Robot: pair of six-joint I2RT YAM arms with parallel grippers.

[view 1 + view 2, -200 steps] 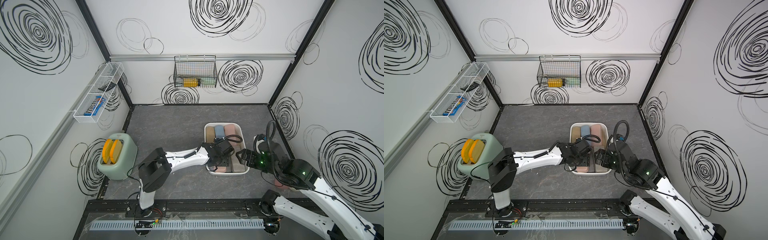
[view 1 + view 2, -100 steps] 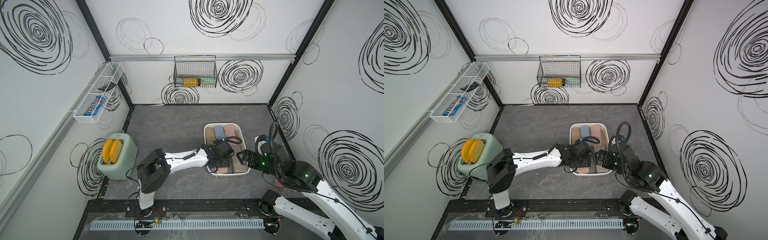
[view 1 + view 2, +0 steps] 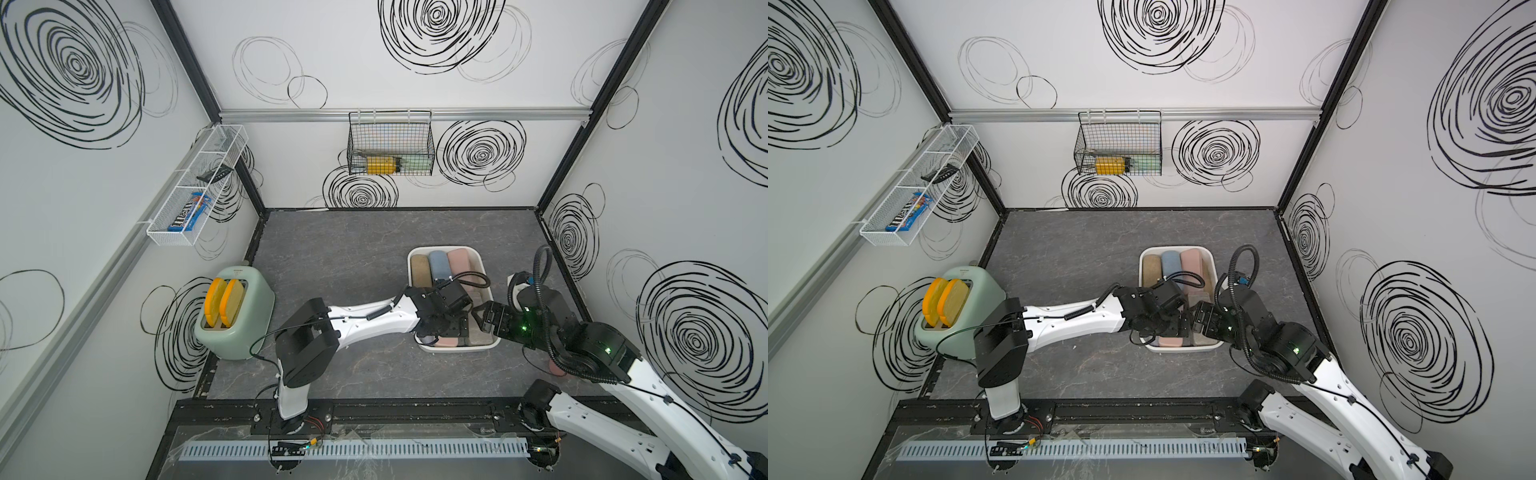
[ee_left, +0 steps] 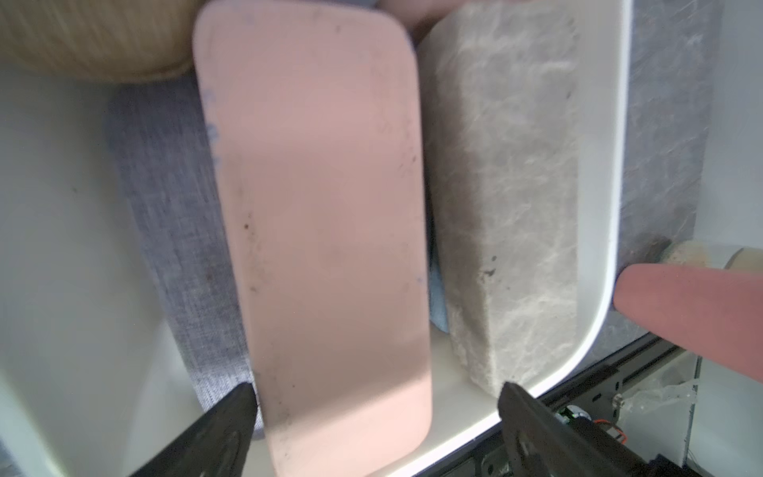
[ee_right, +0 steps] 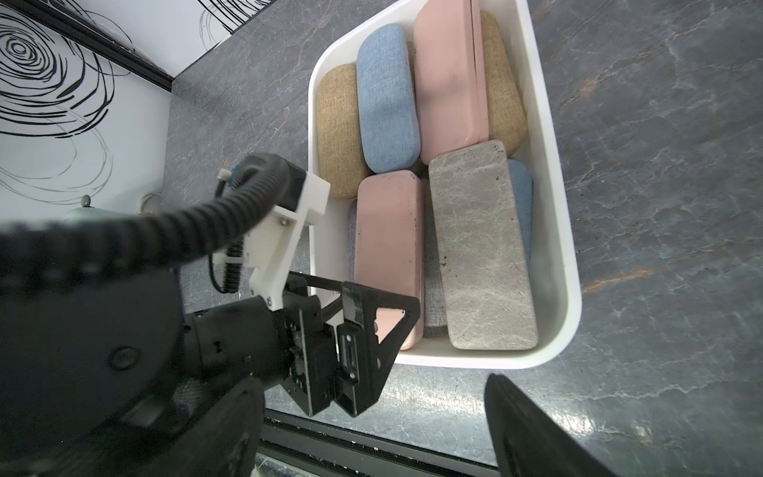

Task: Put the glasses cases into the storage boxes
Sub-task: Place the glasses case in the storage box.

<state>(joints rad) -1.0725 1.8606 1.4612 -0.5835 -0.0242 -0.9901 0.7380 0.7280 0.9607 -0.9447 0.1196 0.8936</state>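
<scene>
Left wrist view has my left gripper (image 4: 375, 388) spread astride the pink case (image 4: 322, 206), which lies in the white bin (image 4: 611, 165) and looks set down; with the right gripper (image 5: 371, 382) spread and empty, I'd lift straight up next.

cases (image 5: 479, 247) in bin (image 5: 554, 214), toaster (image 3: 249, 320) left of bin
</scene>
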